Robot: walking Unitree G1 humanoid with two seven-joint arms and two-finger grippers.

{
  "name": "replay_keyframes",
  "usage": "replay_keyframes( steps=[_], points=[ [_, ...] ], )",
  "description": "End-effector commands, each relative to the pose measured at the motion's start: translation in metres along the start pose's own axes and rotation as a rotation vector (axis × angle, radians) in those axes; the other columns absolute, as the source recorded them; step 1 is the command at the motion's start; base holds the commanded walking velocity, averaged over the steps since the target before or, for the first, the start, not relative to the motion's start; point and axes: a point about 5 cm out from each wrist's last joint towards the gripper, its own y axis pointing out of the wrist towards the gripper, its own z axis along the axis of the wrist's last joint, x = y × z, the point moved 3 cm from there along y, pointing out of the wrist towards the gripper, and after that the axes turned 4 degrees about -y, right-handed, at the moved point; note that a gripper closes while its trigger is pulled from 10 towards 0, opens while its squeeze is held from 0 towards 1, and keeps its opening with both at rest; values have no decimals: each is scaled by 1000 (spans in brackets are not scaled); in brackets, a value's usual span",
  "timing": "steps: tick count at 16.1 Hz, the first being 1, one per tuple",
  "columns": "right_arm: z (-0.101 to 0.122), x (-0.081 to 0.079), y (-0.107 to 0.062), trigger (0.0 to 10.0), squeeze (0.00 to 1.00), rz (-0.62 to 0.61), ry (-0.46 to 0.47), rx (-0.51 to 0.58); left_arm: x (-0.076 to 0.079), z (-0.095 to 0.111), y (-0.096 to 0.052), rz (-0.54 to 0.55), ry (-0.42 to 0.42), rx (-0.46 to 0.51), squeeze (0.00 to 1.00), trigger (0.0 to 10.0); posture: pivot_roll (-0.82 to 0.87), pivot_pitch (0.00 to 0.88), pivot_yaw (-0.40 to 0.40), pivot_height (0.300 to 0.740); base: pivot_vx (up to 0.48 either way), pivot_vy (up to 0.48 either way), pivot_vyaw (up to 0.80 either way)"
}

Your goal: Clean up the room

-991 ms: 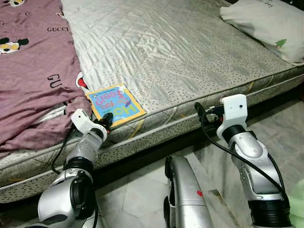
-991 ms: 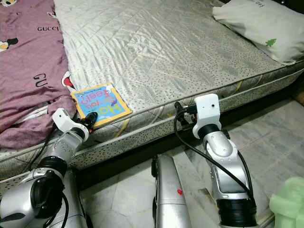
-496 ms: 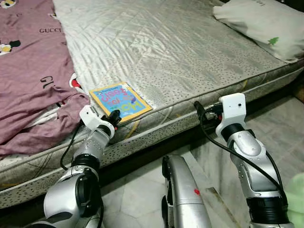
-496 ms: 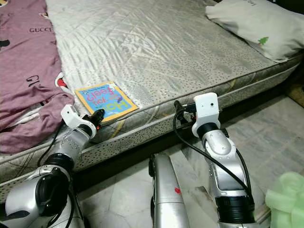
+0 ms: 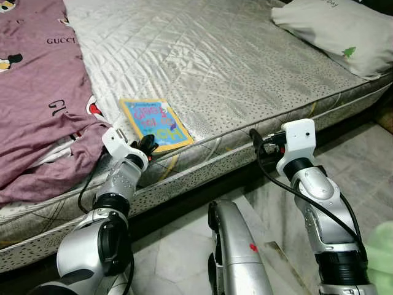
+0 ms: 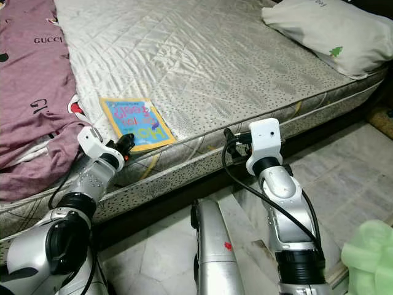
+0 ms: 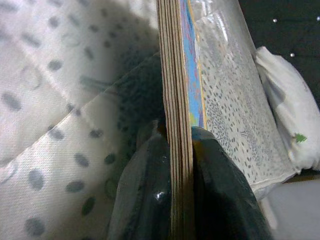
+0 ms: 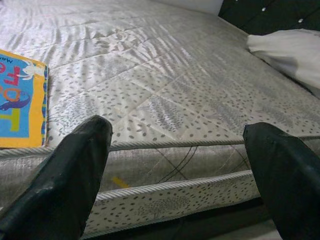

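Book: one children's board book is clamped at its near corner by the left gripper, whose two black fingers are closed on either side of the stacked page edges, as is seen edge-on in the left wrist view. The corner is judged to have been chosen because it lies closest to the mattress edge, where it can be reached from the floor without leaning over the bed. The rest of the book is tilted up off the mattress, stretching away from the gripper toward the middle of the bed. Just beside the left gripper, on its outer side, one purple printed sheet is bunched up and hangs over the bed edge. Well beyond the book, at the far corner of the mattress, one white pillow is seen.

The right gripper is held released, its fingers spread wide, hovering just off the mattress side, apart from the book; nothing is held in it, so it is judged to be kept ready. Below it a tiled floor is seen, and at the right margin one pale green object, too cropped to be identified
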Motion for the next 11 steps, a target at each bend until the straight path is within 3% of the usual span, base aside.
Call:
replay_keyframes(
  steps=[1,4,6,7,11],
  points=[
    [2,2,3,10000,0,-11,-3,11,1,5,1,20,86,11,0,0,-281,0,-77,470,0,0,0],
    [3,-9,10,10000,0,8,24,20,6,31,1,-1,185,103,0,0,-227,0,-83,470,0,0,0],
    [3,-24,15,10000,0,46,57,28,6,60,-4,5,269,216,0,0,-193,0,-85,470,0,0,0],
    [3,-33,19,10000,0,66,94,33,6,81,-9,18,318,296,0,0,-166,0,-83,470,0,0,0],
    [4,-53,30,10000,0,95,231,28,13,125,-28,9,481,455,0,0,-102,0,-57,470,0,0,0]
  ],
)
